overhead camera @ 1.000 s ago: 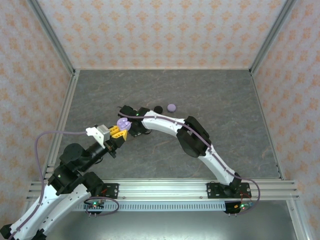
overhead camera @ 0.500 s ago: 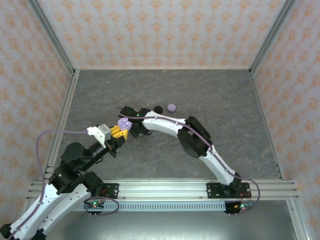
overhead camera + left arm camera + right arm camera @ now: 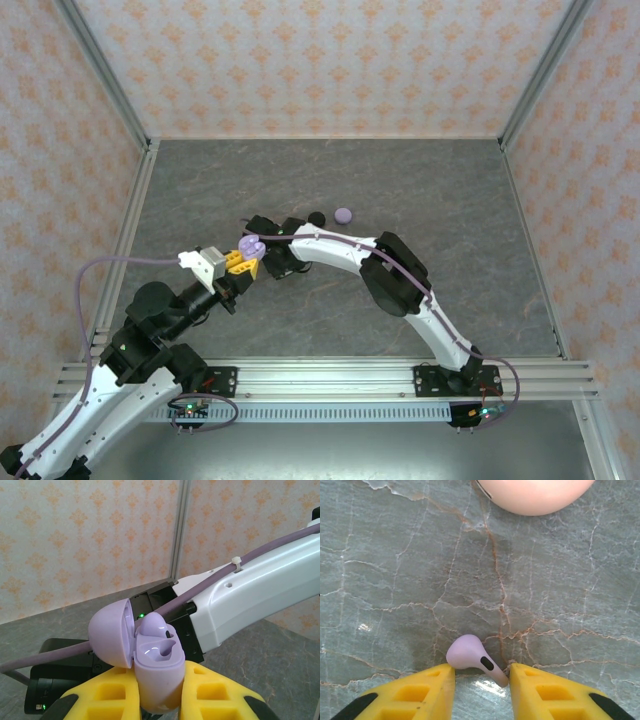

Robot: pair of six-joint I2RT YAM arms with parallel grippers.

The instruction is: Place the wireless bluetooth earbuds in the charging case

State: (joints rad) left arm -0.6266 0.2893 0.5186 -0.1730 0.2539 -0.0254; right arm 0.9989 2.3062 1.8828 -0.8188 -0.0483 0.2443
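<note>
My left fingers (image 3: 192, 692) pinching lavender charging case (image 3: 157, 667) upright, lid (image 3: 111, 632) hanging open, sockets facing up, waiting for loading. My right fingers (image 3: 442, 682) open around lavender earbud (image 3: 469, 655) at very tips, low over table (image 3: 395, 580), apart from pink rounded thing (image 3: 535, 495); grip looking shallow, risking slip.
</note>
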